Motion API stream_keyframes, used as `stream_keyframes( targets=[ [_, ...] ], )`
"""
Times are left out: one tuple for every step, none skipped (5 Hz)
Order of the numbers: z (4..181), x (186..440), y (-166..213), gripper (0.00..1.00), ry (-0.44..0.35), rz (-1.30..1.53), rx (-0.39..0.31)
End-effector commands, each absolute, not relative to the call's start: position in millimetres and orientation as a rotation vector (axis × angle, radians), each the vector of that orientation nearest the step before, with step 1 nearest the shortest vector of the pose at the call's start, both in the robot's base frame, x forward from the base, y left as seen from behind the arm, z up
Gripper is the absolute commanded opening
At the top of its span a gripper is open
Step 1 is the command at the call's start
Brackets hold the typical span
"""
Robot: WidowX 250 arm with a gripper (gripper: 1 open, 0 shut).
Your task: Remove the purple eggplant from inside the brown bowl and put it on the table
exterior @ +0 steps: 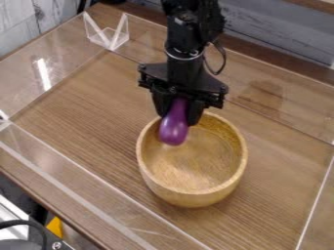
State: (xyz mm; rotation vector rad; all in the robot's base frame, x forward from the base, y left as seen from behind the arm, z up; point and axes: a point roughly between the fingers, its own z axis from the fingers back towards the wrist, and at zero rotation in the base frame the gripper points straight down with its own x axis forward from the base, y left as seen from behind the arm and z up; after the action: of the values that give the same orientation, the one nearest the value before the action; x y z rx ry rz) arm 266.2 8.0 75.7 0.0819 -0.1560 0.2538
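Note:
The purple eggplant (177,125) hangs upright between the fingers of my black gripper (182,112), which points straight down and is shut on its upper end. The eggplant's lower tip sits over the far left rim of the brown bowl (196,166), just above the bowl's inside. Nothing else lies in the round light-brown bowl. The bowl rests on the wood-grain table (92,98), near the middle right of the view.
Clear plastic walls (53,186) edge the table on the left and front sides. A small clear plastic stand (107,31) sits at the back left. Bare tabletop stretches left of the bowl and behind it.

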Motion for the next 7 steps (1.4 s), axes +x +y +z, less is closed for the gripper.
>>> stream_keyframes(
  targets=[
    [96.3, 269, 19, 0.0, -0.214, 0.256, 0.091],
    [102.1, 266, 37, 0.0, -0.22, 0.269, 0.108],
    [101.4, 262, 63, 0.0, -0.222, 0.286, 0.129],
    [100.6, 256, 90, 0.0, -0.222, 0.298, 0.142],
    [97.7, 256, 104, 0.0, -0.231, 0.302, 0.161],
    [94.2, 259, 96, 0.0, -0.23, 0.294, 0.157],
    [90.4, 264, 86, 0.0, -0.229, 0.288, 0.153]
  ],
)
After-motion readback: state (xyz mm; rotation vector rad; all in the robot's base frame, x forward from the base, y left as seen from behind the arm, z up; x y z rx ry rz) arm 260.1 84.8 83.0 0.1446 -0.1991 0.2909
